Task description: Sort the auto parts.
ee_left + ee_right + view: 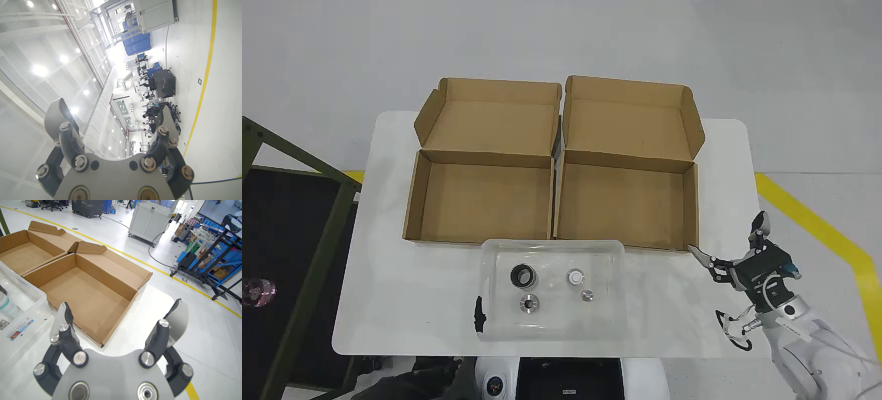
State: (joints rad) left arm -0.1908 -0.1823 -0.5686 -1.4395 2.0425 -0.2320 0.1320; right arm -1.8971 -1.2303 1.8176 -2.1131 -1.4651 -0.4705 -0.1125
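Note:
A clear plastic tray (612, 300) sits at the table's front middle. It holds a black ring (524, 274), a white cap-like part (576, 277), a round metal part (529, 303) and a small metal part (588, 294). Behind it stand two open, empty cardboard boxes, the left box (482, 200) and the right box (622, 205). My right gripper (728, 238) (121, 308) hangs open and empty to the right of the tray (40, 294), by the right box's (88, 294) front corner. My left gripper (113, 111) is open and empty, pointed out across the room, tilted a little upward.
The white table (682, 330) ends close to the right gripper, with a yellow floor line (817, 225) beyond it. A dark frame (302, 250) stands to the table's left. A small dark piece (480, 315) sits at the tray's front left corner; I cannot tell what it is.

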